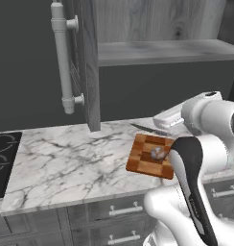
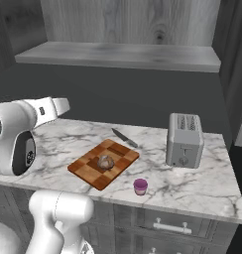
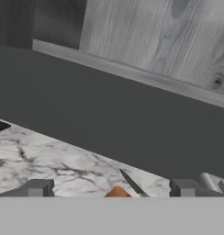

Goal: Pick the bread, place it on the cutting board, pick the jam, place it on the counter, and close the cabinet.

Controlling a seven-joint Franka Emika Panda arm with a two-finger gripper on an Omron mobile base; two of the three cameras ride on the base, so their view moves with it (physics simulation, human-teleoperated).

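Nearest the base, the jam [image 2: 140,186] stands upright on the counter [image 2: 202,183], close to its front edge and just to the right of the cutting board [image 2: 88,171]. The bread [image 2: 105,161] sits on the middle of that board, so by the look of it only the cabinet is left to close.

The board lies flat and skewed, its long axis running from the near left corner toward the far right, where a knife [image 2: 125,138] lies just past it on the marble. A toaster [image 2: 184,140] stands well to the right.

The gripper [image 3: 111,189] is spread open and holds nothing, its fingertips [image 3: 36,188] wide apart and looking over the far edge of the board toward the wall.

Higher and farther, the cabinet [image 1: 157,50] stands open, its door [image 1: 85,62] swung out edge-on with the long handle [image 1: 62,57] upright on its outer face. The risk I see is the arm pushing the door near its hinge or glancing off the round handle, leaving it ajar; a low sweep could also knock the jar off the front edge.
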